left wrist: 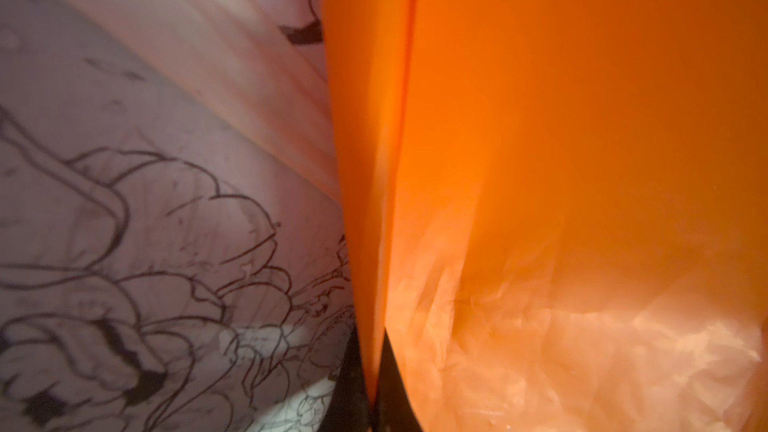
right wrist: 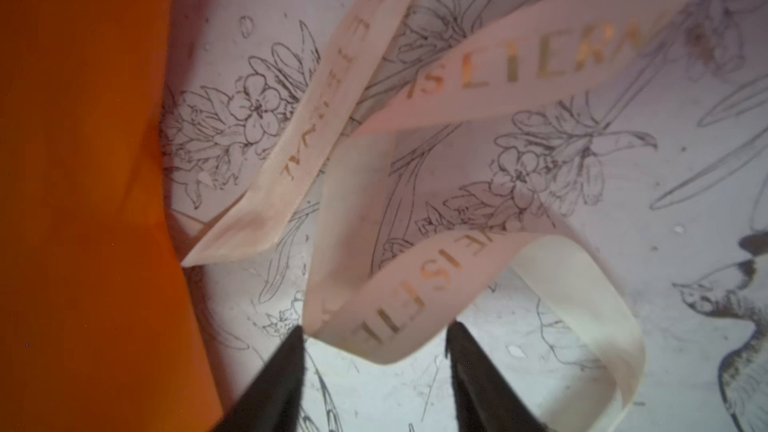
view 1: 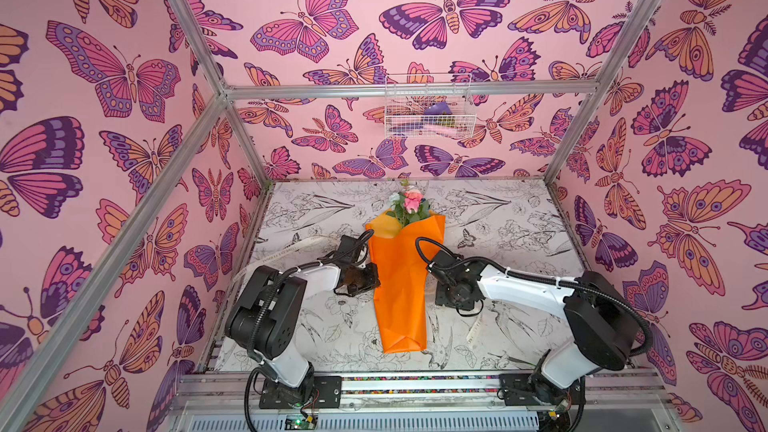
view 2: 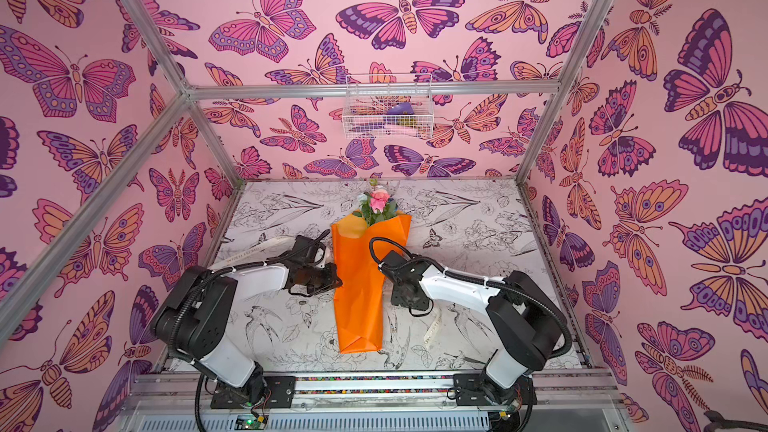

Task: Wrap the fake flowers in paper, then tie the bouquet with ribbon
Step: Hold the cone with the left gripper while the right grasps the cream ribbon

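Note:
The bouquet of fake flowers (view 1: pixel 399 284) (view 2: pixel 360 284) lies lengthwise mid-table, wrapped in orange paper, with pink and white blooms (view 1: pixel 410 200) at its far end. My left gripper (left wrist: pixel 372 392) is shut on a fold along the wrap's left edge (left wrist: pixel 374 201); in both top views it sits against that edge (view 1: pixel 374 277) (view 2: pixel 337 278). My right gripper (right wrist: pixel 376 334) points down just right of the wrap (right wrist: pixel 83 201). Its jaws stand apart, with a loop of cream lettered ribbon (right wrist: pixel 399 297) lying between the tips. The ribbon passes under the bouquet.
Ribbon trails left behind the left arm (view 1: pixel 286 251) (view 2: pixel 249 253), and a short end lies right of the bouquet (view 1: pixel 473 328) (view 2: pixel 432 328). A white wire basket (view 1: pixel 428 112) (view 2: pixel 388 112) hangs on the back wall. Metal frame posts edge the flower-printed table (view 1: pixel 519 209).

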Motion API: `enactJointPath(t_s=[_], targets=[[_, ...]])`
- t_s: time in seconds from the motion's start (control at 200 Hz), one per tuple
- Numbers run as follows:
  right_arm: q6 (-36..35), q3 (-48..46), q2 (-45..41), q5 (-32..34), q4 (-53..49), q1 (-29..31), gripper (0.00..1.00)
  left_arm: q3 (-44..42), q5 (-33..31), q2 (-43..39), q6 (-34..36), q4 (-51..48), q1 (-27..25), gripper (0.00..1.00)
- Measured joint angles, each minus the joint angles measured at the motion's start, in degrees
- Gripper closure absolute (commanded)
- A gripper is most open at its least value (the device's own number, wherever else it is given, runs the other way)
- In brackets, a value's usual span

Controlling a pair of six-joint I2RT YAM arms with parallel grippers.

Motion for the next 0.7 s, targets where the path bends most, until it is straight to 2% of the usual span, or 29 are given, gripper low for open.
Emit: enactJointPath(t_s=[0.07,0.125,0.355,0.556,0.701], targets=[[-0.3,-0.3,0.1,0.4,0.8,-1.8,0.93,0.2,0.0,0.1,0.5,-0.1,-0.2,1.0],[-1.0,-0.7,0.1,1.0,1.3,-3.9,1.0,0.5,0.0,0.4,0.8,-0.2,-0.7,1.0],[-6.5,-4.7,-5.4,5.2,-1.6,-17.1,1.0,2.9,-0.2,2.4,1.6,-0.3,-4.5,1.0],[-14.4,-4.7,-15.8,9.0,-4.2,-32.5,1.0,5.6,-2.1,4.2,1.6,-1.0,-7.4,1.0],[-20.3,-2.3,-17.8,10.3,-5.9,-41.1,1.0,8.9,-4.5,6.3,2.0,-1.9,-9.4,1.0]])
